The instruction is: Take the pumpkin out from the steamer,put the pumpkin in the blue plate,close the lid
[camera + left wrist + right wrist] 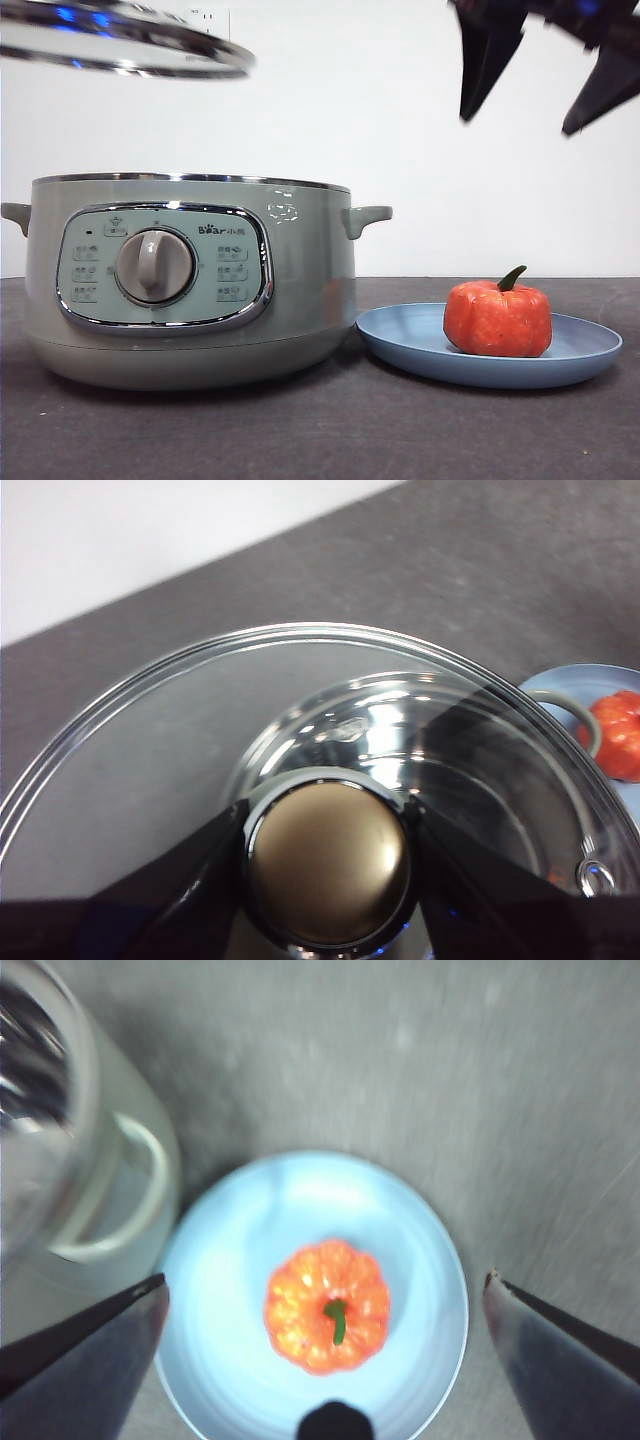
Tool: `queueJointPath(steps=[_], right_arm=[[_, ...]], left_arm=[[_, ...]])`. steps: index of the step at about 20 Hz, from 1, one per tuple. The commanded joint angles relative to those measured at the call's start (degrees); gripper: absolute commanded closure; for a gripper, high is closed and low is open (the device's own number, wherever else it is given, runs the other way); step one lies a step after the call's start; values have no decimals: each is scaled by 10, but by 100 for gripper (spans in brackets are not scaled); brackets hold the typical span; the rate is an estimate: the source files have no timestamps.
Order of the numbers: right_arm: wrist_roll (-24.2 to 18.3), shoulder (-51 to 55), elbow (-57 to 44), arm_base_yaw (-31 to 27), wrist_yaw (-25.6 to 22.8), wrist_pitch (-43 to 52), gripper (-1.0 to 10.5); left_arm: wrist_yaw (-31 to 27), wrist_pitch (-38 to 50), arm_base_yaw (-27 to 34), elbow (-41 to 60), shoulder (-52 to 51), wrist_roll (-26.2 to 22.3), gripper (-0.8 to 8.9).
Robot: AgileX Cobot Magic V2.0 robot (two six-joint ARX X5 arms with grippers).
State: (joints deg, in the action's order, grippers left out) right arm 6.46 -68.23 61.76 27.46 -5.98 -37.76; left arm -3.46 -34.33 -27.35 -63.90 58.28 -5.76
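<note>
The orange-red pumpkin with its green stem sits upright on the blue plate, right of the sage-green steamer, which stands uncovered. High above the plate my right gripper hangs open and empty; its wrist view looks straight down on the pumpkin and the plate. The glass lid is held up in the air above the steamer's left side. My left gripper is shut on the lid's round knob, and the glass spreads around it.
The steamer's right handle reaches toward the plate, and it shows beside the plate in the right wrist view as a handle. The dark grey table runs in front of both. A white wall stands behind.
</note>
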Motion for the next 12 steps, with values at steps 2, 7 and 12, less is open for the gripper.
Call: queueJointPath(steps=[2, 7, 12], right_arm=[[2, 45, -4, 0, -2, -1, 411], [9, 89, -4, 0, -4, -5, 411], [12, 106, -4, 0, -4, -21, 411]], left_arm=[[47, 53, 0, -3, 42, 16, 822], [84, 82, 0, -3, 114, 17, 822], [84, 109, 0, -3, 172, 17, 822]])
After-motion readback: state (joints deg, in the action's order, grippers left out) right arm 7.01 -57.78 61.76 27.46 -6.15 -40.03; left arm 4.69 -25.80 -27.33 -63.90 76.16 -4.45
